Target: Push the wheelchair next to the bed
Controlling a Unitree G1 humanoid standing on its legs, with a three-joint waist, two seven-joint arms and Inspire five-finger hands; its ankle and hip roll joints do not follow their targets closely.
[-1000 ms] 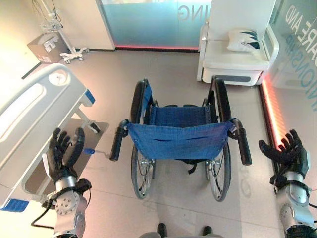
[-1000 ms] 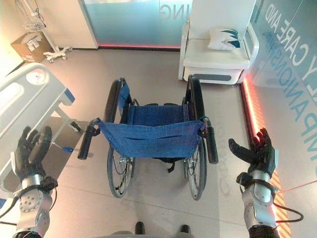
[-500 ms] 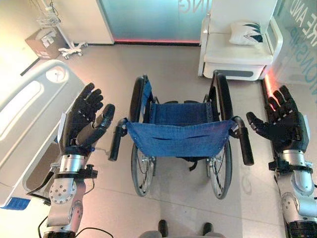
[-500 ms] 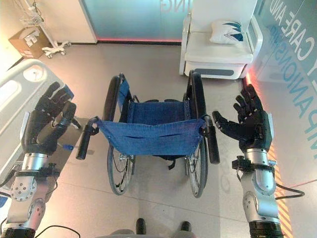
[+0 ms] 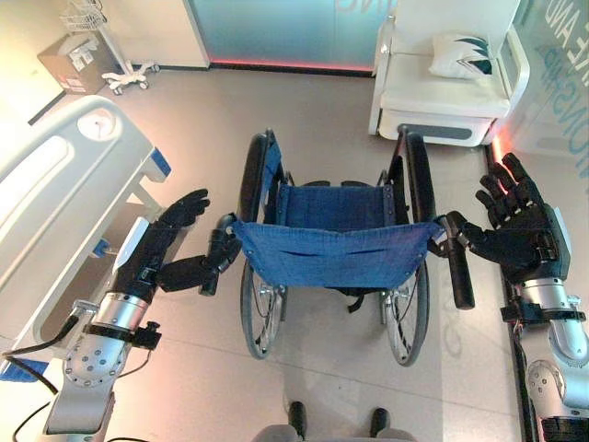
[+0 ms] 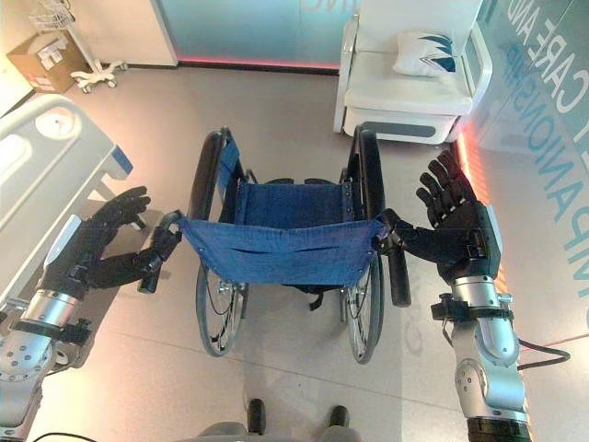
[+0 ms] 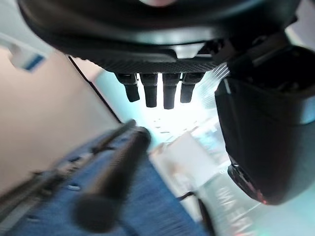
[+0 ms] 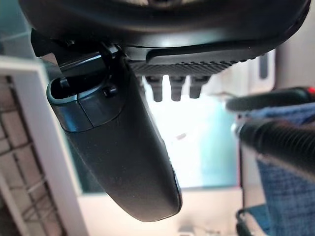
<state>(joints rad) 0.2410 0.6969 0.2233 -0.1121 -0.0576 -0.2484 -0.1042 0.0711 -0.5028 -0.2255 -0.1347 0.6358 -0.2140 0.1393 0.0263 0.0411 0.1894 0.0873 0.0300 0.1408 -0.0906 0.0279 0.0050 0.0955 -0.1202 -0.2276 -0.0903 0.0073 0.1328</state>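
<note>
In the left eye view, we face the back of the blue-fabric, black-framed folding wheelchair (image 5: 333, 249), which stands on the bare floor with the white hospital bed (image 5: 64, 193) off to its left and well apart from it. Our left hand (image 5: 164, 249) reaches toward the wheelchair's left black push handle (image 5: 217, 262), fingers spread wide, thumb just beside the grip but not wrapped round it. Our right hand (image 5: 515, 235) is spread wide too, its thumb at or nearly at the upper end of the right black push handle (image 5: 457, 269); we cannot tell whether it touches. A white armchair (image 5: 442, 83) with a patterned cushion (image 5: 457, 55) stands beyond the wheelchair.

The right eye view gives the same picture: both hands flank the wheelchair's backrest, neither closed on anything, and the chair is not yet beside the bed.

In the left wrist view, straight fingers (image 7: 157, 88) hang over the left handle's dark grip, with clear space between them and the thumb.

In the right wrist view, the fingers (image 8: 172, 86) are straight and the right handle's ribbed grip lies beside them, ungrasped.

We judge the task barely begun: the approach to the handles is nearly complete, while gripping both, turning the wheelchair toward the bed and rolling it alongside all remain.
</note>
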